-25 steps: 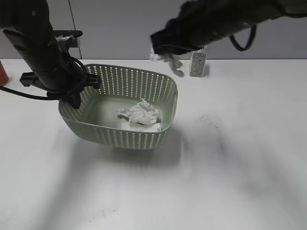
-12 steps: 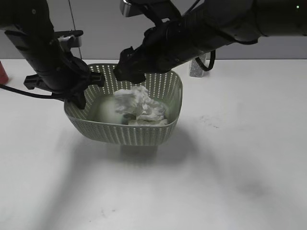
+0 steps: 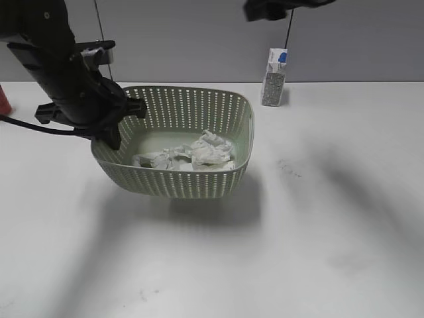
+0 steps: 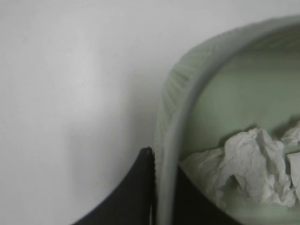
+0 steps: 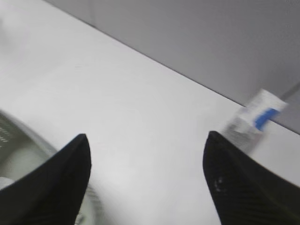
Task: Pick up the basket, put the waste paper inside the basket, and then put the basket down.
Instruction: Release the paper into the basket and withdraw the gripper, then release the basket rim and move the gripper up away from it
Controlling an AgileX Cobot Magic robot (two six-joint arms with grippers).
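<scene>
The pale green perforated basket (image 3: 199, 119) hangs tilted a little above the table, held at its left end. My left gripper (image 3: 109, 129) is shut on the basket's rim (image 4: 171, 140), one finger outside and one inside. Crumpled white waste paper (image 3: 192, 156) lies on the basket floor and also shows in the left wrist view (image 4: 248, 164). My right gripper (image 5: 146, 150) is open and empty, high above the table behind the basket; only a bit of that arm (image 3: 271, 8) shows at the top edge of the exterior view.
An upright white-grey carton with a blue mark (image 3: 274, 76) stands at the back of the table and also shows in the right wrist view (image 5: 255, 122). A red object (image 3: 3, 103) sits at the far left edge. The white table (image 3: 318, 232) spreads around.
My right arm dropped a paper wad into the basket, then rose up and away to the top right. The wads settled on the basket floor. The basket shifted slightly right.
</scene>
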